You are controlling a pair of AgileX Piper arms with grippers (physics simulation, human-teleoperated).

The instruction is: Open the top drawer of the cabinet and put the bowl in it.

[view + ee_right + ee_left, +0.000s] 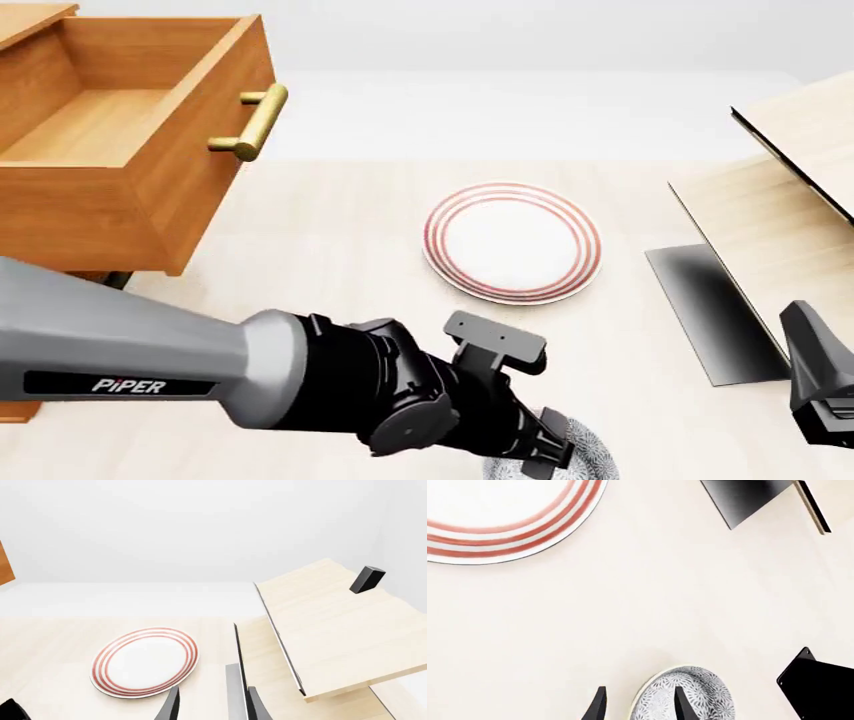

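Note:
The top drawer (134, 190) of the orange-brown cabinet (24, 22) stands pulled out at the far left, its box empty and its brass handle (254, 122) facing the table. The speckled bowl (707, 695) sits on the table at the near edge, mostly hidden behind my left arm in the front view (590, 458). My left gripper (639, 705) is open and straddles the bowl's rim, one finger (680, 702) inside the bowl and the other outside. My right gripper (213, 707) is open and holds nothing, off to the right over the pale wood.
A white plate with red rings (511, 242) lies mid-table, beyond the bowl. A pale light-wood structure (787, 200) with slanted boards fills the right side, with a small black block (367, 579) on it. Part of the right arm (817, 375) shows at the right edge.

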